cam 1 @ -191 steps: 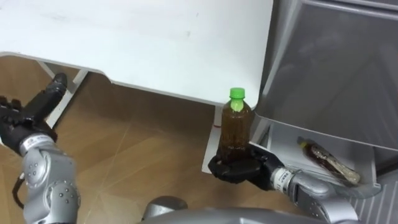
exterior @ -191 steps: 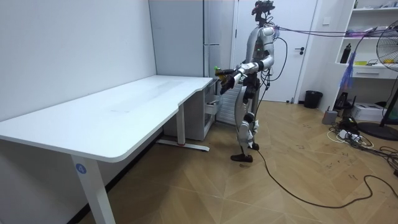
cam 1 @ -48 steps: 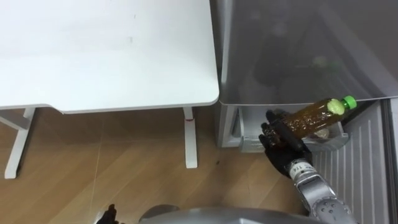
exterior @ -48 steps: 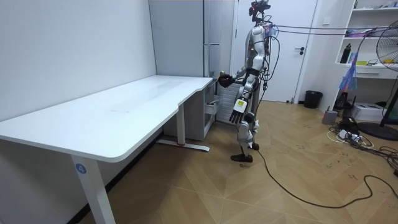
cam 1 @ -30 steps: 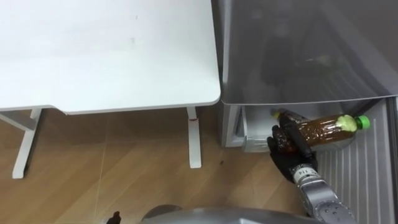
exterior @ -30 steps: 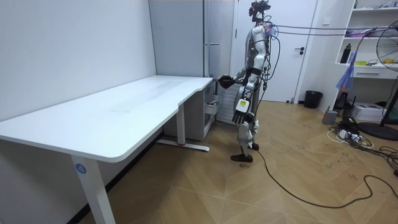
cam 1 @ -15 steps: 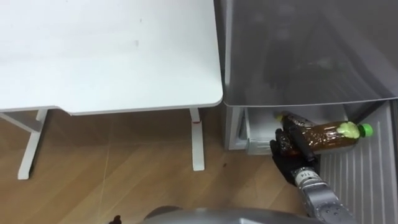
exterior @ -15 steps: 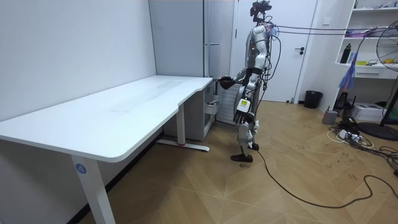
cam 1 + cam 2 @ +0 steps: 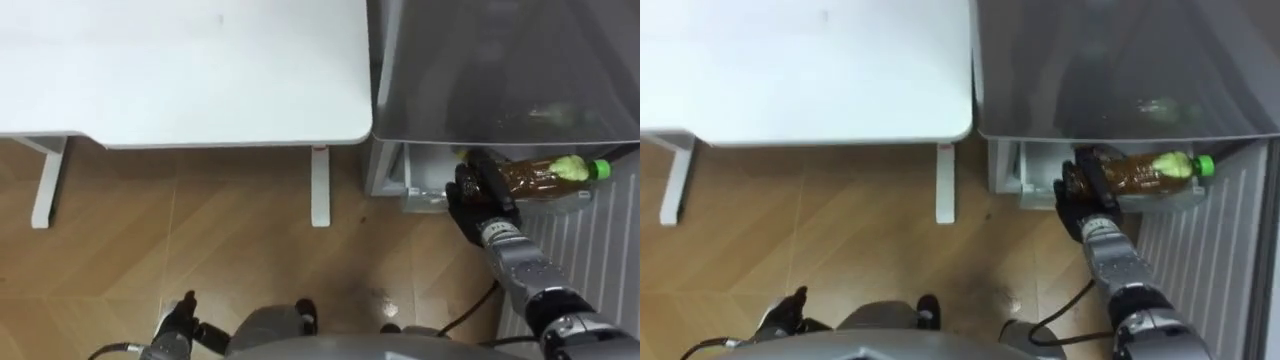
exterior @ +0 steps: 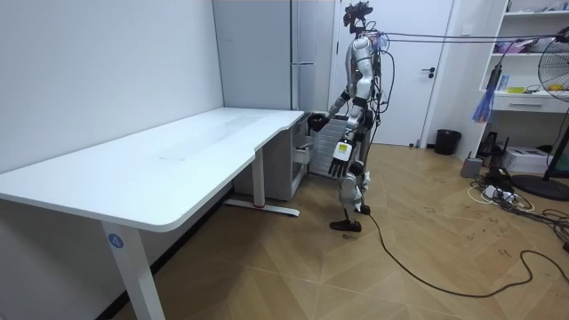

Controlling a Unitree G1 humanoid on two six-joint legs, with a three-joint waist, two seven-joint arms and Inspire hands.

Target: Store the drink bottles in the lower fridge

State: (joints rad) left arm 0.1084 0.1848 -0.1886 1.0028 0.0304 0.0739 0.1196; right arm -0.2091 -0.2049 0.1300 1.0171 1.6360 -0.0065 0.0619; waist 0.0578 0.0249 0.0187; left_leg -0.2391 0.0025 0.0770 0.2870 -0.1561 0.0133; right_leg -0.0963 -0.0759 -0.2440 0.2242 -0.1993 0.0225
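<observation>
Gripping the bottle (image 9: 540,175) sideways, cap toward three o'clock, the right hand (image 9: 480,205) is at the lower fridge (image 9: 415,188); lowering and release remain.

A long white worktop (image 9: 180,70) runs along the wall on slim white legs (image 9: 320,187), with a wood floor (image 9: 200,260) spreading out below it. Over on the room view's right there's a white door (image 10: 436,89), a small dark bin (image 10: 447,141) near it, then white shelves (image 10: 524,98) and a standing fan (image 10: 558,71).
</observation>
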